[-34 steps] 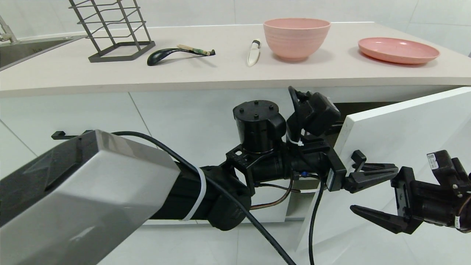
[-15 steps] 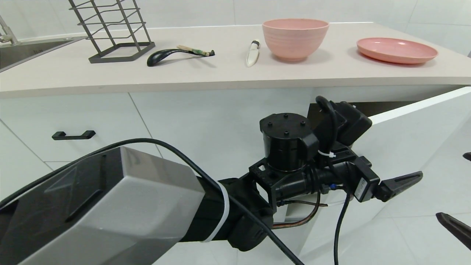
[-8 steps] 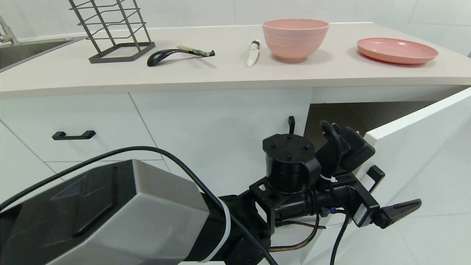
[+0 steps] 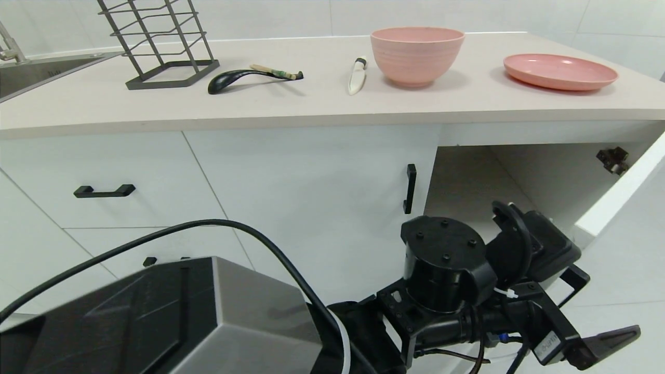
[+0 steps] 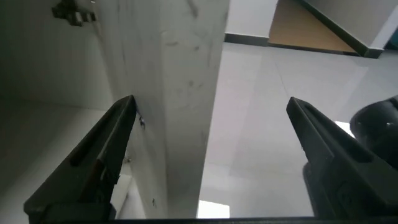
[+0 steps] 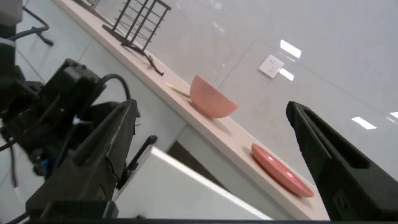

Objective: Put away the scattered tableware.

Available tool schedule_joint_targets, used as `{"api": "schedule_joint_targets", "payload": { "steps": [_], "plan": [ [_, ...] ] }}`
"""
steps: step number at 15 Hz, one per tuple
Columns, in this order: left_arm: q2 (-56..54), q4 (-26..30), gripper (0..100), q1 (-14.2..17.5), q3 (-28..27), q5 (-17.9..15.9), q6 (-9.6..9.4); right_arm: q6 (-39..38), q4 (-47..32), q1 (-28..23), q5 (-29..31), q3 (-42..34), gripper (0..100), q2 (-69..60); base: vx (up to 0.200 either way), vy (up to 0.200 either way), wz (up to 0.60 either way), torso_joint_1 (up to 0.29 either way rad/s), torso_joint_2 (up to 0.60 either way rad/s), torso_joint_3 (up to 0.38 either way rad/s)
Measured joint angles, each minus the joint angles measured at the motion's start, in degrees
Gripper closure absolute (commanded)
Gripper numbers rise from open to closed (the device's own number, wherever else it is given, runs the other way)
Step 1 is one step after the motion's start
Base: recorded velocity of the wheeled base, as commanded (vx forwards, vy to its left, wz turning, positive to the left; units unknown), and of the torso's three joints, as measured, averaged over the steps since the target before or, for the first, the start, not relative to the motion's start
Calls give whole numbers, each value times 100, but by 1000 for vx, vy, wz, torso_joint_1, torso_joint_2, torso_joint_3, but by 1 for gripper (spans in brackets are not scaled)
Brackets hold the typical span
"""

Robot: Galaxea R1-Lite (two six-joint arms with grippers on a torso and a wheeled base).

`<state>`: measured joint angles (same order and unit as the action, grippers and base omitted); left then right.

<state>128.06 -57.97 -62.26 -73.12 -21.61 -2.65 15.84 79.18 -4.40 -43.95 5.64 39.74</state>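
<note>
The left tool [image 5: 211,104] and right tool [image 6: 211,106] gape wide; a ribbed pink bowl [image 4: 417,54] and flat pink plate [image 4: 560,71] top the matte beige desk [image 4: 291,106].

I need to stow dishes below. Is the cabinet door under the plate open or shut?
Open: the door stands swung wide out, so the inside of the cabinet and a hinge show.

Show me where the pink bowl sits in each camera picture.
Head view: pink bowl on the counter, between white knife and pink plate.
Left wrist view: camera faces the open cabinet door edge, below the counter.
Right wrist view: bowl on the counter, above the cabinet door.
Shared landmark: the pink plate beside it.
</note>
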Motion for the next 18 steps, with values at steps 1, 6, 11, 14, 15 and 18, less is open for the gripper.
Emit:
{"api": "schedule_joint_targets", "payload": {
  "steps": [1, 6, 11, 14, 15, 18],
  "plan": [
    [22, 2, 0, -59, 0, 5, 2, -2, -2, -9, 38, 26, 0, -35, 0, 0, 0, 0, 0, 0],
    [228, -41, 0, -361, -179, -2, 20, -5, -7, -89, 82, 276, 0, -206, 0, 0, 0, 0, 0, 0],
    [617, -261, 0, -646, -657, 112, 222, -5, -9, -218, 82, 416, 0, -347, 0, 0, 0, 0, 0, 0],
    [951, -600, 0, -877, -1007, 282, 475, -5, -16, -295, 82, 540, 0, -450, 0, 0, 0, 0, 0, 0],
    [1104, -685, 0, -996, -1191, 304, 577, -5, -18, -310, 82, 595, 0, -485, 0, 0, 0, 0, 0, 0],
    [1684, -1033, 0, -1357, -1899, 304, 678, 0, -11, -417, 78, 887, 0, -592, 0, 0, 0, 0, 0, 0]
  ]
}}
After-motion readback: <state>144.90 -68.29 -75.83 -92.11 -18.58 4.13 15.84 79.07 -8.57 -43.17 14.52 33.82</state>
